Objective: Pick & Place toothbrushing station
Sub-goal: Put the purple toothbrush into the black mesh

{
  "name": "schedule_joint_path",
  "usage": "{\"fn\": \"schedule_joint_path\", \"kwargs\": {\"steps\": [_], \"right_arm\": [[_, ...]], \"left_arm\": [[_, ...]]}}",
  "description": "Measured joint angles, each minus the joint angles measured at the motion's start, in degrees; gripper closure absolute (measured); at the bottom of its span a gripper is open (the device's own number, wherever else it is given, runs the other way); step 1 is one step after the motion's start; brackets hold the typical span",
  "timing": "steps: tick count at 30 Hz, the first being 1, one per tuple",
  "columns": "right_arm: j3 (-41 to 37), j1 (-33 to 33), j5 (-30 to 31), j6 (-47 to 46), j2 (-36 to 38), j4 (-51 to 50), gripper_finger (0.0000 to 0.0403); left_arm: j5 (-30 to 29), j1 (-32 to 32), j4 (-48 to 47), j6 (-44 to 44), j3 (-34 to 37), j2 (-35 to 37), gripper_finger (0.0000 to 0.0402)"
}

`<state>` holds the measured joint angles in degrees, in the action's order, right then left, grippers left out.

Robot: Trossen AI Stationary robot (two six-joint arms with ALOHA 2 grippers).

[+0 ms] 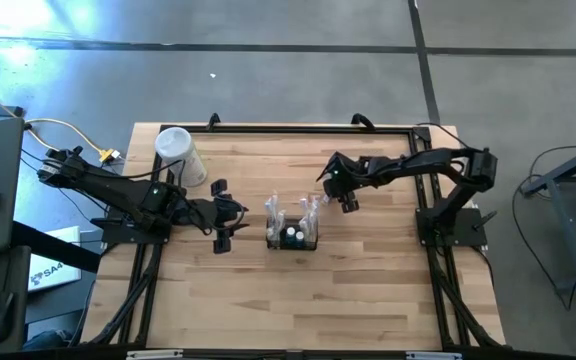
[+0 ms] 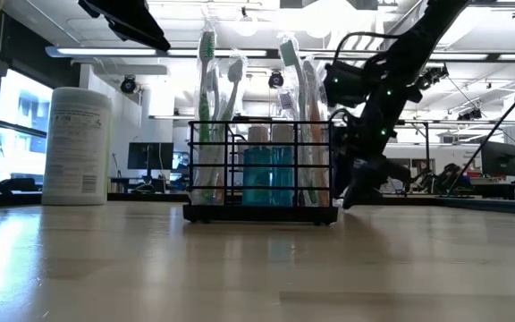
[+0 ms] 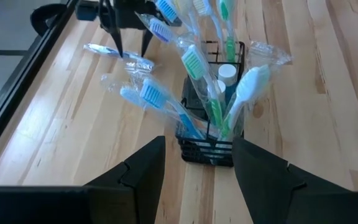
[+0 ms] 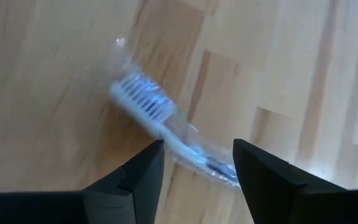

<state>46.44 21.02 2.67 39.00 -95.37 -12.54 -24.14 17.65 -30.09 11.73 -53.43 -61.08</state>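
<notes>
toothbrush collection, judged: right gripper (image 1: 349,205), jaws apart, hovers over a wrapped blue-and-white plastic toothbrush (image 4: 166,138) just right of the black wire caddy (image 1: 293,238) mid-table; next, descend and close. left gripper (image 1: 222,214) waits left, jaws apart.

Overhead, table-level and two close wrist views, all but the right wrist one sharing the caddy (image 1: 293,236).

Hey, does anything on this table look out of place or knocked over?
One wrapped toothbrush lies flat on the wooden table, outside the black caddy, beneath the open right gripper. The other brushes stand upright in the caddy. Nothing looks spilled or damaged.
</notes>
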Motion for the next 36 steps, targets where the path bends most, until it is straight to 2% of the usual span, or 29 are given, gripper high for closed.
{"fn": "schedule_joint_path", "kwargs": {"steps": [7, 12, 16, 22, 26, 29, 36], "right_arm": [[0.26, 0.00, -0.47, 0.04, -3.57, 0.42, 0.0219], [0.26, 0.09, -1.82, -4.21, -4.84, 1.93, 0.0230], [0.17, 0.04, -2.63, -8.30, -4.75, 1.23, 0.0273], [0.11, -0.04, -3.24, -8.94, -4.75, -0.31, 0.0381], [0.04, -0.34, -2.99, -12.07, -4.75, 1.12, 0.0392], [0.01, -1.29, -0.54, -13.58, -4.35, 1.51, 0.0395], [-0.45, -5.62, 11.21, -17.17, 0.16, -3.71, 0.0397]], "left_arm": [[-0.09, -0.02, -0.04, -1.49, 0.00, 0.00, 0.0219], [-0.11, -0.01, -0.01, -2.50, 0.00, 0.00, 0.0219], [-0.11, 0.00, 0.01, -2.48, 0.00, 0.00, 0.0219], [-0.11, -0.02, -0.04, -2.32, 0.00, 0.00, 0.0219], [0.08, 0.00, -0.57, -1.53, 0.00, 0.00, 0.0219], [0.08, -0.02, 0.50, -0.99, 0.92, -0.37, 0.0219], [0.46, 0.00, 0.35, 2.07, 3.15, -2.27, 0.0219]]}}
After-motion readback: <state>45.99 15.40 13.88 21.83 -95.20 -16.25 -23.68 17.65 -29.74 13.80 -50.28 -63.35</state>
